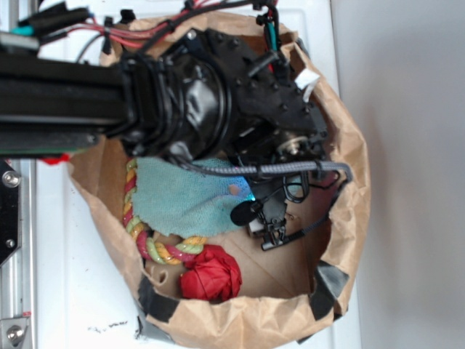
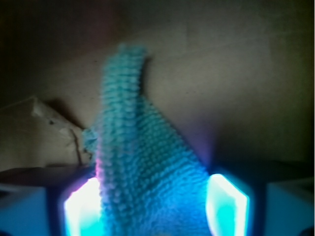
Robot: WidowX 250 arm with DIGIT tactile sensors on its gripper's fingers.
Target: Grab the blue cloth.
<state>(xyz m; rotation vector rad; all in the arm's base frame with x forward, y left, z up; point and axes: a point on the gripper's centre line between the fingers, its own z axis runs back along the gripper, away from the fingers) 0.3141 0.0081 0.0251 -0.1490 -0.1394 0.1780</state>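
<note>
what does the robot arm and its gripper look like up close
The arm is glossy black, built from boxy links and a round ribbed joint studded with small screws. A grey braided cable loops beside it, with red and green wires near the top. In the wrist view the gripper has pale fingers glowing blue-white.

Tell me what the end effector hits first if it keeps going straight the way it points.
Most likely the blue cloth: in the wrist view it already lies between the lit fingers of the end effector. Brown cardboard lies beyond; depth is unclear.
</note>
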